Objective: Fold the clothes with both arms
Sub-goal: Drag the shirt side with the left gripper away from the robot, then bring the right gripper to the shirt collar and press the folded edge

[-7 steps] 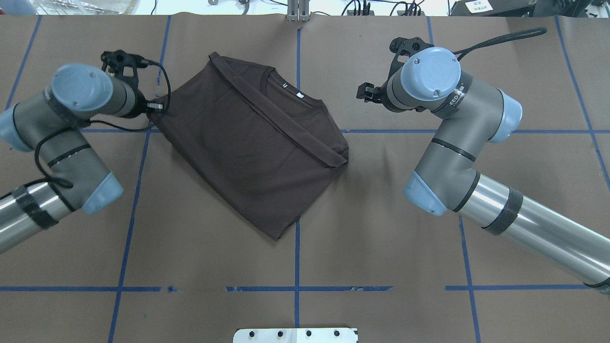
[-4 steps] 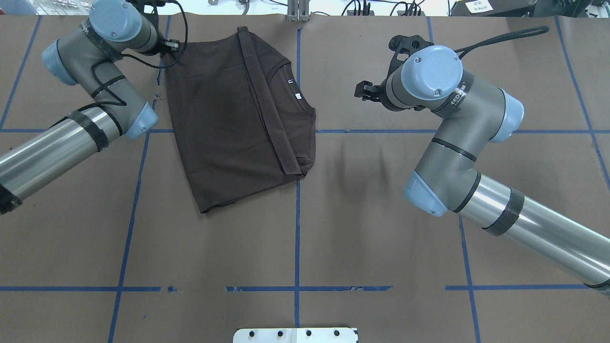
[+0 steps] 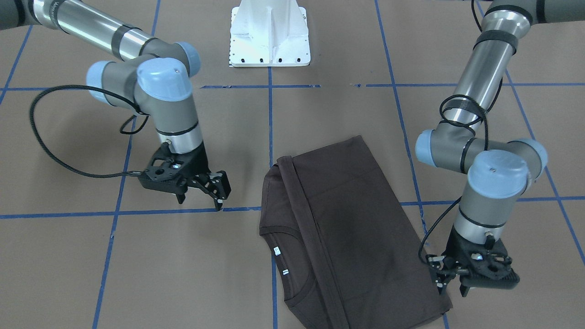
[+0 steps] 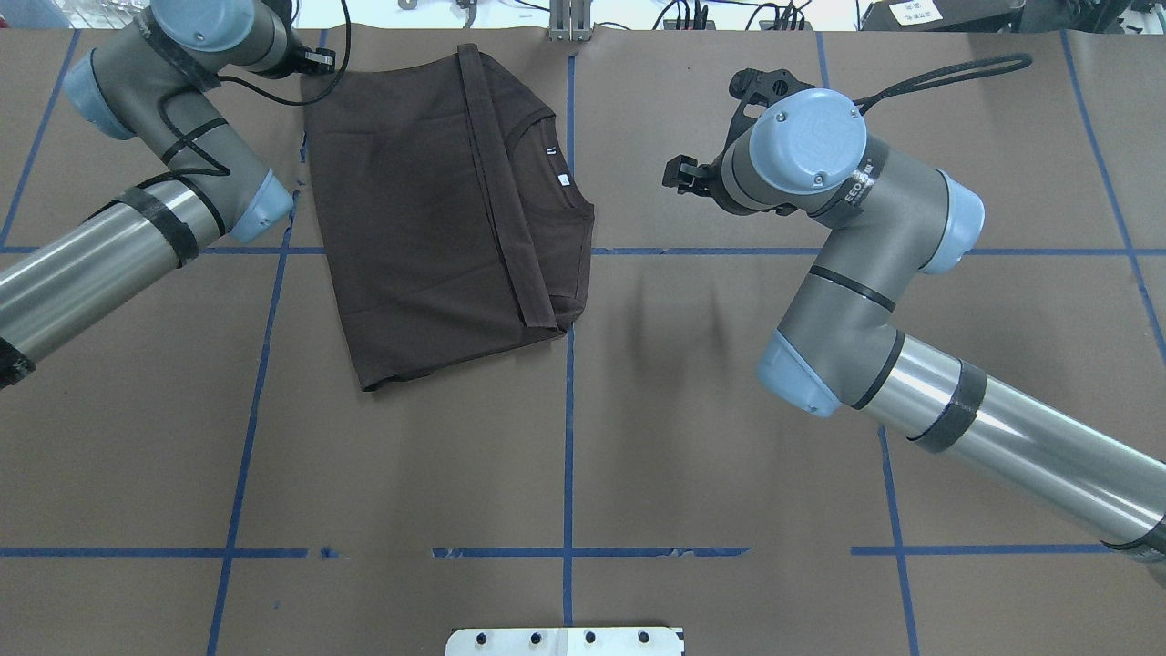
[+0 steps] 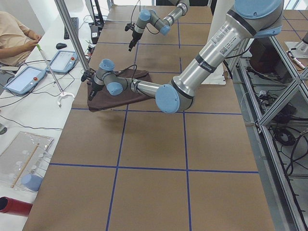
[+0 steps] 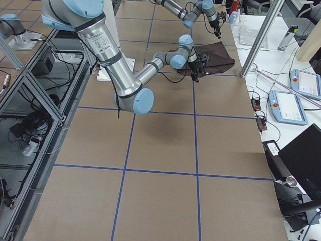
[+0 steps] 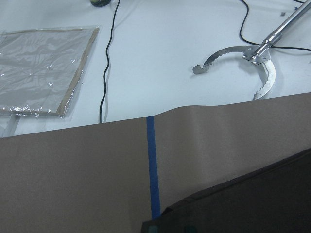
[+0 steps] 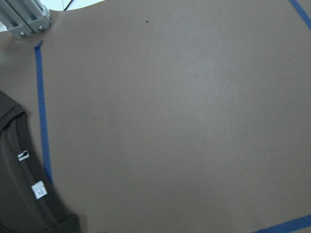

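Release of the folded T-shirt [image 4: 437,210] by the left claw [image 3: 450,281], shown at the far left of the table [image 4: 638,437]. Compared with the overhead view a second earlier, the shirt has swung from a diagonal lie to nearly square with the blue tape lines [image 4: 568,410] and has shifted toward the far edge, its top fold now at the table's rim. The left arm [image 4: 137,228] has swept toward the far edge with it, so this reads as repositioning before a further fold rather than a fold itself. The left claw sits at the shirt's far-left corner, apparently letting go of the cloth edge, though the front view shows the fingers only partly. The right claw [image 3: 205,187] hangs open and empty above the table, well apart from the shirt, having edged slightly toward it. The neck tags [image 3: 276,250] and collar [image 3: 274,233] face up beside a long folded band.

Hidden or unclear: the left claw's contact point in the overhead view lies behind the wrist; the left wrist camera shows only a dark cloth edge; chest lettering is not visible.
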{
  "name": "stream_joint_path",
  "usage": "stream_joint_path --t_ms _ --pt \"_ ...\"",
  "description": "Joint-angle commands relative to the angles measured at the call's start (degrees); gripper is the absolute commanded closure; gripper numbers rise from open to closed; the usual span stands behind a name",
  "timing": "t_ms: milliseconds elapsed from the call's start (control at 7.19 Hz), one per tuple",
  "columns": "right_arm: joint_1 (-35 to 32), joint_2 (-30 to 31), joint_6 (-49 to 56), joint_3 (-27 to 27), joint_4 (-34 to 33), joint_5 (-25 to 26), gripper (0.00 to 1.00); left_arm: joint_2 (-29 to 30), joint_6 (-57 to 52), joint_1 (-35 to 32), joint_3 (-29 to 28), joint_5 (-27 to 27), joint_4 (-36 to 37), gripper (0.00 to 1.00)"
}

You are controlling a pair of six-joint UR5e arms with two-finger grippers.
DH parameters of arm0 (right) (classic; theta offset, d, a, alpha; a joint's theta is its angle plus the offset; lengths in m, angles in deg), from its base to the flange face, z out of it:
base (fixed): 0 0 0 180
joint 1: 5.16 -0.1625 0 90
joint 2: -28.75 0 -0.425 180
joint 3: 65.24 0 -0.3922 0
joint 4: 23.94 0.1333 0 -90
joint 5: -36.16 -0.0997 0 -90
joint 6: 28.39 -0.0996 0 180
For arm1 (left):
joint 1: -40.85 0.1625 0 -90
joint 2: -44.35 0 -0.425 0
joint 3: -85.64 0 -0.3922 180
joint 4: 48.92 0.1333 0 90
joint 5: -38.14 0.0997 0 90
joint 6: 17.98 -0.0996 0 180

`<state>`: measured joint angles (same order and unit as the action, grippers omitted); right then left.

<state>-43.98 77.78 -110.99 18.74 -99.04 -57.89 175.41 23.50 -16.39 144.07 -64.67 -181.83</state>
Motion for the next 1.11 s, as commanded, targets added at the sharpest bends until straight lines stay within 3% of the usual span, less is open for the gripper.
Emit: stream_joint_path --t_ms 0,278,974 --pt "3.56 -8.05 -5.80 -8.45 0.05 4.90 0.33 -3.87 -0.61 -0.51 5.89 -2.92 -0.51 0.00" --pt "6.90 -11.75 -5.73 -14.08 0.13 8.07 0.43 -3.96 -0.43 -0.51 5.99 -3.01 -0.51 0.00" --pt "10.34 -11.77 -5.82 -15.60 0.22 10.55 0.45 -4.23 -0.08 -0.25 5.99 -2.92 -0.60 0.00"
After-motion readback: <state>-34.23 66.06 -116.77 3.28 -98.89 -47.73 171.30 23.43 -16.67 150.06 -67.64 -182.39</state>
